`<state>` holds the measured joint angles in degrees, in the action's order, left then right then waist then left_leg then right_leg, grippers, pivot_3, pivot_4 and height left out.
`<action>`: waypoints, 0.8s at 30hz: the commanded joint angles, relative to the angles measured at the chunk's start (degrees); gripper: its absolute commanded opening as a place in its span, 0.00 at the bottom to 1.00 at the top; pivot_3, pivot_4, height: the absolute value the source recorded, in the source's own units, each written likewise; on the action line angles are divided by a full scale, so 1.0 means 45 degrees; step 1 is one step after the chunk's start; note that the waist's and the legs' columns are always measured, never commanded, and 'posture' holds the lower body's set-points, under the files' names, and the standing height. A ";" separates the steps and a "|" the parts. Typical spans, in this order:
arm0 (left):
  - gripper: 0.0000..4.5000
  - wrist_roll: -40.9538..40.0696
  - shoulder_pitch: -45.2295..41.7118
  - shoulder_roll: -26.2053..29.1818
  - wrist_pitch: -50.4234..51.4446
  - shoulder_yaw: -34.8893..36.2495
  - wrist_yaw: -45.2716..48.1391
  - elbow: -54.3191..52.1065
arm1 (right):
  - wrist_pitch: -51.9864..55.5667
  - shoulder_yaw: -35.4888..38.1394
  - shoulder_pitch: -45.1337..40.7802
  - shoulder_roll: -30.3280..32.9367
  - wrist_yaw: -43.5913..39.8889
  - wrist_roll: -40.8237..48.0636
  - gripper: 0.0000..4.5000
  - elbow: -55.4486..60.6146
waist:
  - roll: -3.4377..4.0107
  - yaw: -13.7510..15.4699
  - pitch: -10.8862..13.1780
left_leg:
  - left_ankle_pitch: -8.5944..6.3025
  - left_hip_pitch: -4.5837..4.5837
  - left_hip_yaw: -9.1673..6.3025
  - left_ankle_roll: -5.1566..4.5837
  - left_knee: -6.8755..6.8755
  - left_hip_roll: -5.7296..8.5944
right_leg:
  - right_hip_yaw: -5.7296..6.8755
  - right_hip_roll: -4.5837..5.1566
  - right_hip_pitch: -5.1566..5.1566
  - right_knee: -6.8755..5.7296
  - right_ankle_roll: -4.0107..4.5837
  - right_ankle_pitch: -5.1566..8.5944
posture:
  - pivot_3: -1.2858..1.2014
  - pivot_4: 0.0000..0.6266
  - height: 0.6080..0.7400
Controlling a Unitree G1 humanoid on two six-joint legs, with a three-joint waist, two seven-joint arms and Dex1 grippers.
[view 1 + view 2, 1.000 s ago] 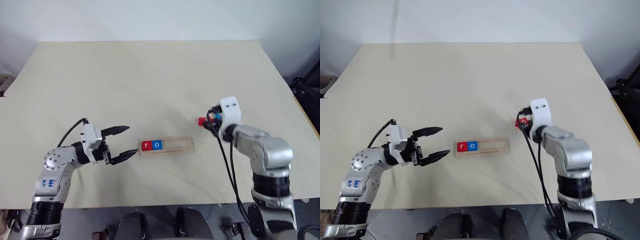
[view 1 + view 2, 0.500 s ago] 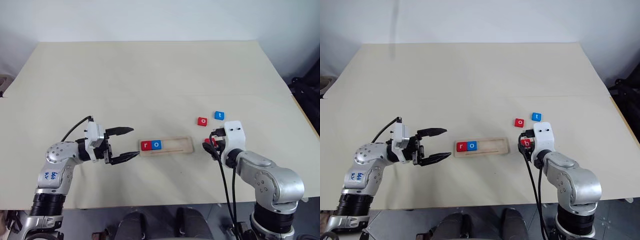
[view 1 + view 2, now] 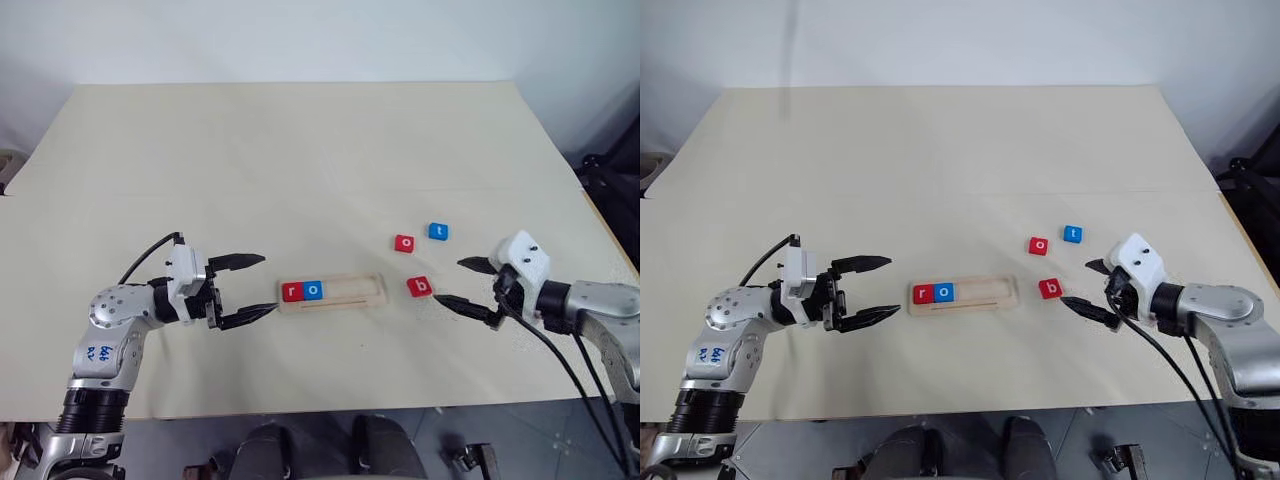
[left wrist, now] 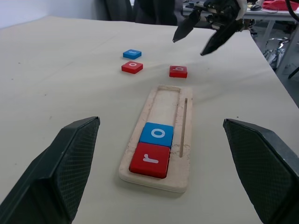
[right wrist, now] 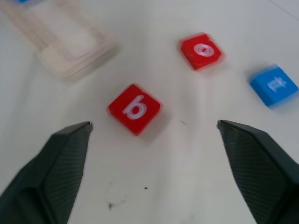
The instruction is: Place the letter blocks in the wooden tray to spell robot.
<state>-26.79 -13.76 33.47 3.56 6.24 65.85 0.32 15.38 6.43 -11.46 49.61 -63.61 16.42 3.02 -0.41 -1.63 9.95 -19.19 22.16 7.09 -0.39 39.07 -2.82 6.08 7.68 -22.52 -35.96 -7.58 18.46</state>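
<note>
The wooden tray [image 3: 345,293] lies mid-table with a red "r" block [image 3: 292,292] and a blue "o" block [image 3: 313,290] at its left end. Loose on the table to its right lie a red "b" block [image 3: 420,287], a red "o" block [image 3: 404,243] and a blue "t" block [image 3: 438,231]. My left gripper [image 3: 252,288] stands open just left of the tray, nothing between its fingers. At the right, just beyond the "b" block, my right gripper [image 3: 460,283] is open and empty; the "b" block [image 5: 134,108] lies ahead between its fingers.
The pale table [image 3: 300,150] stretches wide behind the tray. Its right edge [image 3: 608,235] runs near my right arm, with dark equipment beyond it. Black cables [image 3: 560,360] hang from the right wrist.
My right gripper opened, left the red "b" block on the table right of the tray, and drew back to the right. The left gripper stayed in place.
</note>
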 commanded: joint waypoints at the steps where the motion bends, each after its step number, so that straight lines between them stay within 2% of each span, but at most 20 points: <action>1: 1.00 -0.0147 0.0213 0.0023 -0.0295 0.0198 -0.0091 -0.0678 | -0.3942 -0.0821 -0.1104 0.0269 -0.2199 -0.0737 0.99 -0.2676 | 0.0002 0.0011 0.0002 | 0.0001 0.0000 0.0004 0.0001 0.0003 0.0000 | -0.0002 0.0002 0.0000 -0.0002 0.0000 0.0000 | 0.52 0.24 1.00; 11: 1.00 -0.0237 0.0685 0.0430 -0.0324 0.0191 0.0280 -0.1209 | -0.6206 -0.2865 -0.5547 -0.0954 -0.4674 -0.1801 0.99 -0.8366 | 0.0010 0.0027 0.0010 | 0.0005 0.0001 -0.0008 0.0007 0.0031 -0.0007 | 0.0005 0.0008 0.0010 -0.0010 0.0000 0.0000 | 0.52 0.24 1.00; 18: 1.00 -0.0334 0.0967 0.0529 -0.0095 0.0179 0.0296 -0.1744 | -0.6862 -0.3524 -0.7111 -0.1601 -0.5407 -0.2455 0.99 -1.0828 | 0.0016 0.0011 0.0013 | 0.0006 0.0002 -0.0011 0.0007 0.0032 -0.0007 | 0.0010 0.0011 0.0012 -0.0015 -0.0001 -0.0001 | 0.52 0.24 1.00; 21: 1.00 -0.0338 0.1002 0.0554 -0.0043 0.0173 0.0325 -0.1844 | -0.7016 -0.3623 -0.7466 -0.1791 -0.5609 -0.2626 0.87 -1.1468 | 0.0017 0.0000 0.0013 | 0.0006 0.0001 -0.0012 0.0009 0.0032 -0.0011 | 0.0010 0.0007 0.0011 -0.0017 0.0000 -0.0001 | 0.52 0.24 1.00; 24: 1.00 -0.0328 0.0986 0.0572 -0.0014 0.0199 0.0335 -0.1880 | -0.7005 -0.3719 -0.7590 -0.1806 -0.5962 -0.2630 0.65 -1.1692 | 0.0017 0.0002 0.0012 | 0.0008 -0.0003 -0.0012 0.0012 0.0033 -0.0013 | 0.0010 0.0007 0.0012 -0.0025 0.0000 -0.0001 | 0.52 0.24 1.00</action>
<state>-27.06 -9.60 35.22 3.60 6.61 67.14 -6.25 -15.95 -10.14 -45.01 41.51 -87.43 5.34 -48.61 -0.34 -1.62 10.01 -19.15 22.14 7.03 -0.33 39.23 -2.87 6.13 7.71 -22.45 -36.07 -7.58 18.46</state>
